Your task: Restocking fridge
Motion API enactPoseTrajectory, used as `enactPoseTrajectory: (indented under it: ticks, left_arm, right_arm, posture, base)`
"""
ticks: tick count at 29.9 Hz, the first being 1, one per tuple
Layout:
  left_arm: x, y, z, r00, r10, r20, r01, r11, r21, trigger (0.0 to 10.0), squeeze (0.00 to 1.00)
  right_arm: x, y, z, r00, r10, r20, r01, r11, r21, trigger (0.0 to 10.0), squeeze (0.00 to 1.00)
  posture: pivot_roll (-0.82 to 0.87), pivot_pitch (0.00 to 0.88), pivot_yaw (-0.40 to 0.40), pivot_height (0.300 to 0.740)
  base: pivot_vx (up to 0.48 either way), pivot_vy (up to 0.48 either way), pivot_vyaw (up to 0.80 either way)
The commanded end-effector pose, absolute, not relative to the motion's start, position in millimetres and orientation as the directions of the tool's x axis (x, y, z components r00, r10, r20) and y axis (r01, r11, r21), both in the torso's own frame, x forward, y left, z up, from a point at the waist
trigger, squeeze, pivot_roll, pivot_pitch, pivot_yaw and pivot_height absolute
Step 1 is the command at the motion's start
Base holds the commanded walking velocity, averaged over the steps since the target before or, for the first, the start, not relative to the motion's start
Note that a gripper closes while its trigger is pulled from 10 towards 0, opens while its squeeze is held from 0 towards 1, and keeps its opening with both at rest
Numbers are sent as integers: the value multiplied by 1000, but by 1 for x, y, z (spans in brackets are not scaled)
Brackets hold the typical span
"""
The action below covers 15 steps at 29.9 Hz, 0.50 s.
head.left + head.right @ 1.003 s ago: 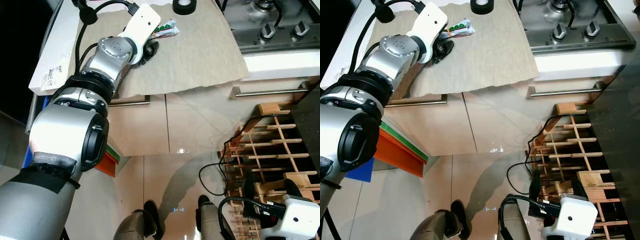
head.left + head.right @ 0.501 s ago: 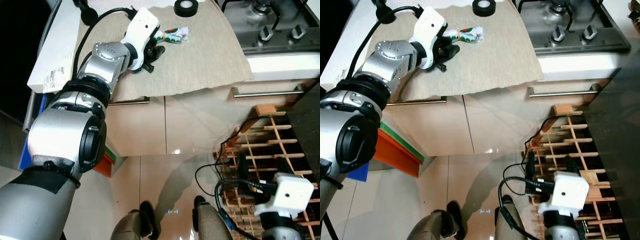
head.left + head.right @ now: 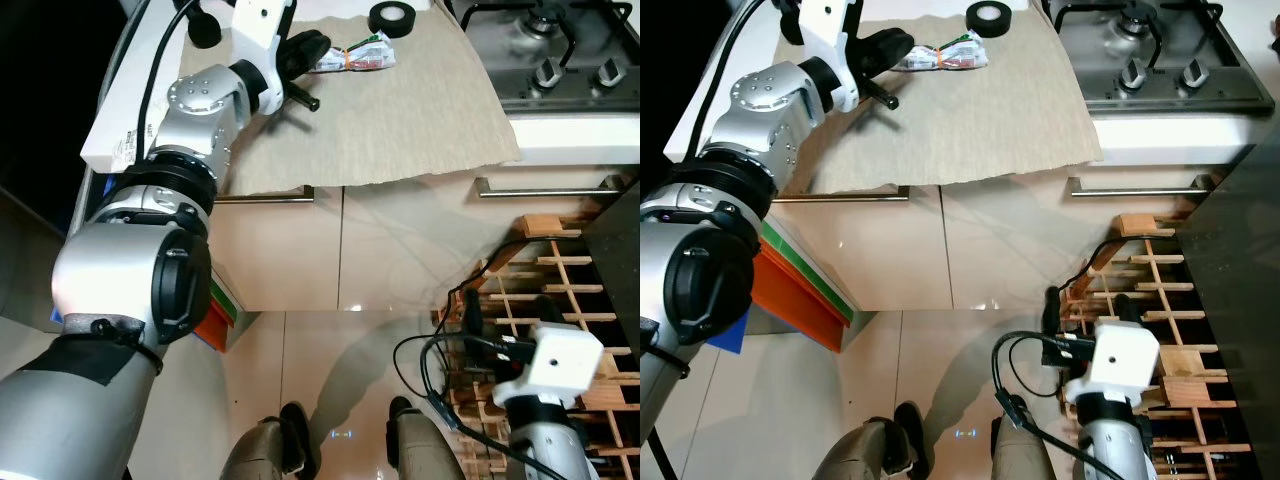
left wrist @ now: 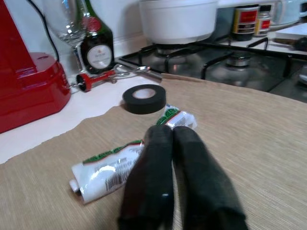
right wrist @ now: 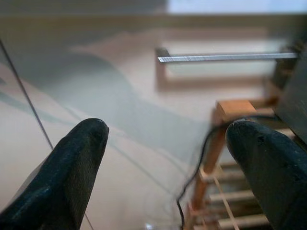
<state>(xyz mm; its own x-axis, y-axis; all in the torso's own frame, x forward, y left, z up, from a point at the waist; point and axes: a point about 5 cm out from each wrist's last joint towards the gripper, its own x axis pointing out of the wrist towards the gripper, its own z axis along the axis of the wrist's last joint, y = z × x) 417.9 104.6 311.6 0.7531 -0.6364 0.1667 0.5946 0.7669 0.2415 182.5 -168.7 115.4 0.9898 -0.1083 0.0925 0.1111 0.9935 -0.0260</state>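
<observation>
Crinkled clear snack packet with green-red print (image 4: pixel 115 165): middle hidden behind closed black fingers (image 4: pixel 153 187) of left gripper (image 4: pixel 165 136); contact cannot be told. Packet print too small to read. Red appliance (image 4: pixel 26 81), wine glass (image 4: pixel 67 21), dark green bottle (image 4: pixel 98 45), white pot (image 4: pixel 177 19): tops cut by frame edge. Right wrist view blurred: steel drawer handle (image 5: pixel 225 57), wooden rack (image 5: pixel 225 143) soft. Label on white board (image 3: pixel 125 140) at bench's left edge unreadable.

Home kitchen, gas hob (image 3: pixel 560 50), cabinet drawers (image 3: pixel 420 240), worktop (image 3: pixel 400 110), wine rack (image 3: pixel 570 290)
</observation>
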Motion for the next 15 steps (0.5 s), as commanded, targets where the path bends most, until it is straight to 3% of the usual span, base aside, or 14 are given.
enactPoseTrajectory:
  ticks: [1, 2, 3, 7, 9, 15]
  left_arm:
    - [418, 106, 306, 758, -634, 152, 586, 764, 270, 0, 0]
    - [418, 107, 304, 772, -616, 157, 564, 777, 280, 9333, 0]
    - [418, 108, 305, 777, -605, 173, 557, 789, 258, 10000, 0]
    - [418, 108, 304, 775, -597, 207, 558, 800, 218, 10000, 0]
    - [418, 109, 305, 782, -576, 237, 542, 817, 196, 10000, 1000]
    - [417, 116, 301, 824, -453, 340, 432, 891, 139, 10000, 1000]
  right_arm:
    - [182, -171, 110, 991, -116, 73, 118, 993, -26, 10000, 0]
    - [188, -171, 110, 990, -117, 85, 120, 992, -26, 10000, 0]
    - [191, -171, 110, 989, -117, 89, 120, 992, -26, 10000, 0]
    - [197, -169, 111, 989, -109, 99, 112, 993, -27, 10000, 0]
    - [200, -168, 111, 990, -99, 104, 102, 994, -25, 10000, 0]
    - [217, -173, 122, 973, -154, 172, 164, 985, -50, 10000, 0]
  posture:
    - [-239, 151, 81, 740]
    - [-229, 144, 84, 740]
    - [-224, 139, 84, 740]
    - [-210, 130, 81, 740]
    - [-198, 124, 78, 740]
    - [-168, 100, 75, 740]
  base:
    - [0, 0, 0]
    - [0, 0, 0]
    - [0, 0, 0]
    - [0, 0, 0]
    - [0, 0, 0]
    - [0, 0, 0]
